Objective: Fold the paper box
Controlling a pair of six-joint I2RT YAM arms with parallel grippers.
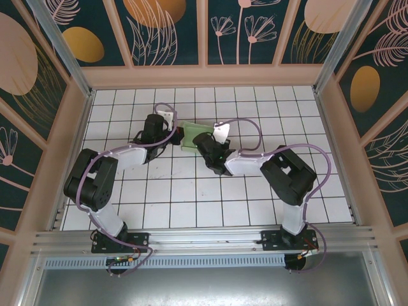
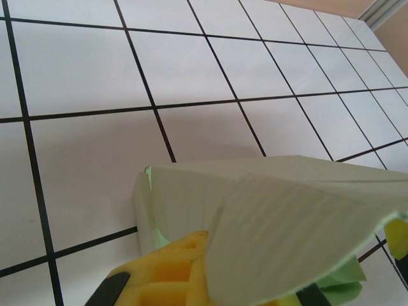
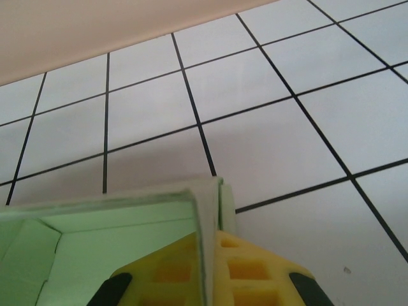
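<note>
Top view, box: box (image 1: 193, 135) on the far half of the counter (image 1: 255, 197), partly formed, one wall already raised.
Top view, fingers: left fingers (image 1: 173, 127) at the box's left end, right fingers (image 1: 207, 139) at its right end, both touching the card.
Top view, step: judged mid-fold, with the box held at both ends to bring the walls and flaps up.
Left wrist, fingers: together, seemingly clamped on a box flap (image 2: 287, 217) that comes down over the yellow pads (image 2: 185, 274).
Left wrist, contact: cannot tell whether the box bottom rests on the counter.
Right wrist, fingers: together, clamped on an upright box wall (image 3: 207, 210), its edge running down between the pads (image 3: 248, 271).
Right wrist, box: open inside lying left of that wall.
Next move: probably calls for both grippers opening to let go of the box, the right one first, without buckling the thin card.
</note>
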